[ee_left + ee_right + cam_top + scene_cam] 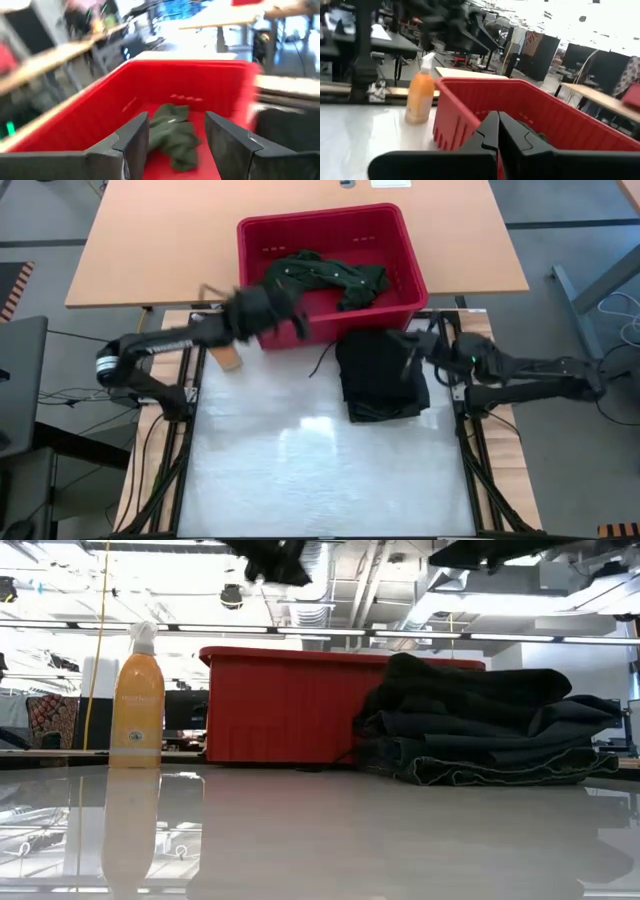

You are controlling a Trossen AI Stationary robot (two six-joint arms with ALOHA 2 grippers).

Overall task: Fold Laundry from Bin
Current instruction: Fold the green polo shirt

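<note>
The red bin (pixel 330 255) stands at the table's far middle, with a dark green shirt (pixel 335 277) lying crumpled on its floor. My left gripper (pixel 292 308) hovers open over the bin's near left corner. In the left wrist view its fingers (pixel 135 142) frame the shirt (pixel 175 135) from a distance. A folded pile of dark laundry (pixel 383 375), black cloth on top of jeans (pixel 500 765), rests flat on the white table top in front of the bin's right half. My right gripper (pixel 407 345) is shut and empty above the pile's far right corner.
An orange spray bottle (pixel 230 358) stands upright near the bin's near left corner, just under my left arm. The white table surface (pixel 320 470) lies bare in its near half. A wooden table (pixel 150 240) lies behind the bin.
</note>
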